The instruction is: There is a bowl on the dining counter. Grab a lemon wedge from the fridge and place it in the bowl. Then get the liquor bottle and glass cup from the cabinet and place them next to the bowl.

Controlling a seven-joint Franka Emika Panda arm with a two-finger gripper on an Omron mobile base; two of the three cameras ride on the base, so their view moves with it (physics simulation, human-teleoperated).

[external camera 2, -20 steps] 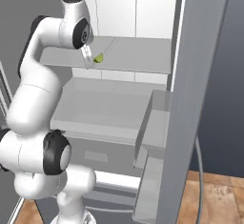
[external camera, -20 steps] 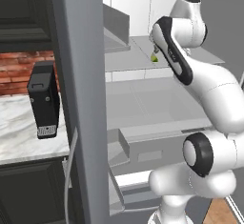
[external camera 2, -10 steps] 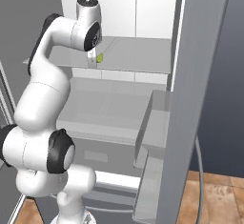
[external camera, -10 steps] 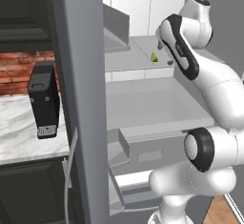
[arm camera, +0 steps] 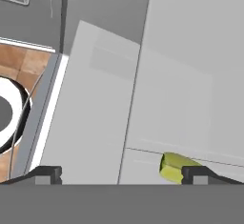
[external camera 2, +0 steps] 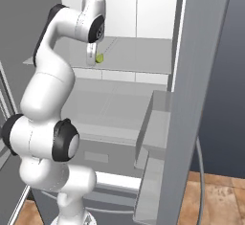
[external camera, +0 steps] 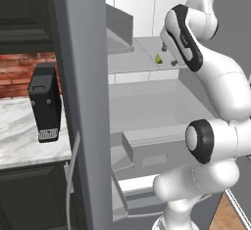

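The fridge (external camera: pixel 78 102) stands open, its grey door (external camera 2: pixel 196 99) swung out at the side. A small yellow-green lemon wedge (external camera: pixel 159 58) lies on an upper white-grey shelf (external camera 2: pixel 139 56). My gripper (external camera 2: pixel 93 59) hangs just over that shelf, pointing down, right beside the lemon wedge (external camera 2: pixel 100 58). In the hand view the gripper (arm camera: pixel 124 174) is open, and the lemon wedge (arm camera: pixel 174 167) sits just inside one fingertip (arm camera: pixel 200 173), with nothing held. The bowl, dining counter, liquor bottle and glass cup are out of view.
A black box-shaped appliance (external camera: pixel 45 109) stands on a marble worktop left of the fridge door. Door bins (external camera 2: pixel 153 123) jut out on the open door. Lower shelves and a drawer (external camera: pixel 147 106) lie under the wedge's shelf. Wood floor (external camera 2: pixel 215 195) shows at the right.
The hand has shifted a little to the right beside the lemon wedge, mostly in the first half second. The wedge has not moved and the jaws stay wide.
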